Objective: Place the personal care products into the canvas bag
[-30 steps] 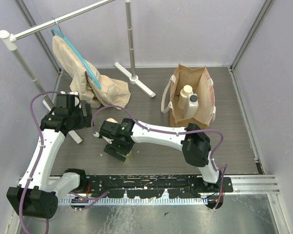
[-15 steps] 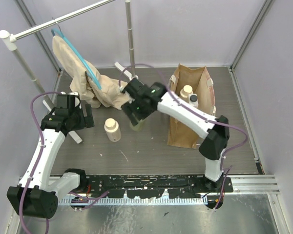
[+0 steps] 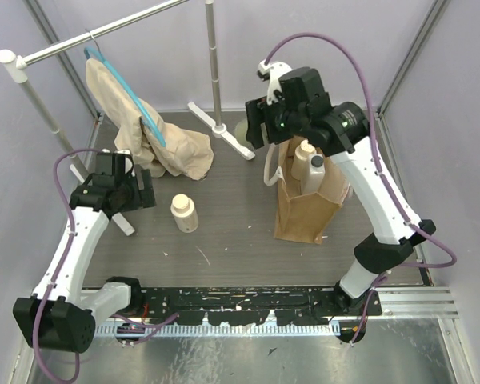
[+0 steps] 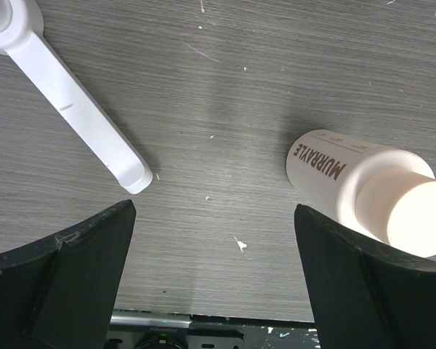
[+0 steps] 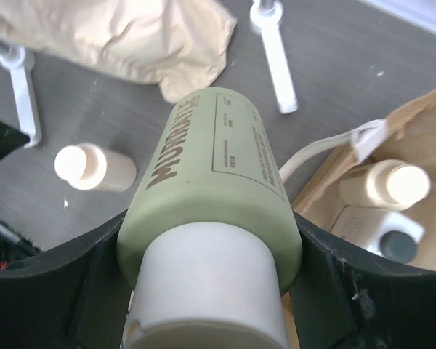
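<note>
Yellowish bottle [image 5: 211,145] is gripped in the right pincer [image 5: 209,218], raised beside the bag [image 3: 300,216]. Left pincer [image 4: 212,211] hangs open near a cream bottle [image 4: 349,182] on the counter [image 4: 203,73].

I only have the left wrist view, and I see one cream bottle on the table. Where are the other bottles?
Observer: Two stand inside the canvas bag: a cream round bottle and a white rectangular bottle with a dark cap.
Operator: And the fourth?
Observer: The right pincer grips a greenish bottle, raised left of the bag's opening.
Operator: What's the white bar in my view?
Observer: A foot of the garment rack, which carries a beige cloth.
</note>
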{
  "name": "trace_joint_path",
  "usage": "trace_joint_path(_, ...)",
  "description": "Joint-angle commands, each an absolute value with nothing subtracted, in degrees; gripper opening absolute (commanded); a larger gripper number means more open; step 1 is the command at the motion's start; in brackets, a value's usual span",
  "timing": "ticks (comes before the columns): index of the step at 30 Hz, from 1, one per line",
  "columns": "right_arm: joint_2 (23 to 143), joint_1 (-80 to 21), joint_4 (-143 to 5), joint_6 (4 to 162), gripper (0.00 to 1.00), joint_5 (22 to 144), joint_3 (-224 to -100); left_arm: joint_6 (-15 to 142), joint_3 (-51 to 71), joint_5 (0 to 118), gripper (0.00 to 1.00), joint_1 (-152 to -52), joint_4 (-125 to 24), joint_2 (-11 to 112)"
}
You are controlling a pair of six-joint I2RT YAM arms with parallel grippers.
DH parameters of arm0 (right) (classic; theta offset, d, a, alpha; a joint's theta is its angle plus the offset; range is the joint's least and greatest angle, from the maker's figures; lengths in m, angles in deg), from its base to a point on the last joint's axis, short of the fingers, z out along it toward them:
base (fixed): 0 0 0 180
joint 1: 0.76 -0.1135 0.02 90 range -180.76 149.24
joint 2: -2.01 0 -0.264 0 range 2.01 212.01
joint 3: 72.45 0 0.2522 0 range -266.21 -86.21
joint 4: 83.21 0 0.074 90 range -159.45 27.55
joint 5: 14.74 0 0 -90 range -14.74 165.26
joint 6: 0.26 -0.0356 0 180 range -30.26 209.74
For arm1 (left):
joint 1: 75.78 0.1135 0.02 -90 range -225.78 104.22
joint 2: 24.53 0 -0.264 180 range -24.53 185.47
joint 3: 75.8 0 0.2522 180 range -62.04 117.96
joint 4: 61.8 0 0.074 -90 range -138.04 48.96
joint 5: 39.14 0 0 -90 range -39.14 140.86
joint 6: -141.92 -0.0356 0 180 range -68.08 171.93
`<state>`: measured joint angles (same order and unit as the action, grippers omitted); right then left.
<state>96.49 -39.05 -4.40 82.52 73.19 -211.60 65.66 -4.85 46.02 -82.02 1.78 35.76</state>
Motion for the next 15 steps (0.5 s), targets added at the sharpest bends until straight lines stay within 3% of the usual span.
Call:
trace_joint_path(1, 93.08, -34.73, -11.29, 84.92, 0.0, 70.25, -218.32, 65.57, -4.03, 47.15, 0.98, -81.85, 0.07, 36.96)
trace_joint_path(15, 91.12, -24.38, -4.23, 81.83, 0.0, 56.93, -208.96, 64.88, -3.28, 46.46, 0.98, -81.85, 0.5, 37.65)
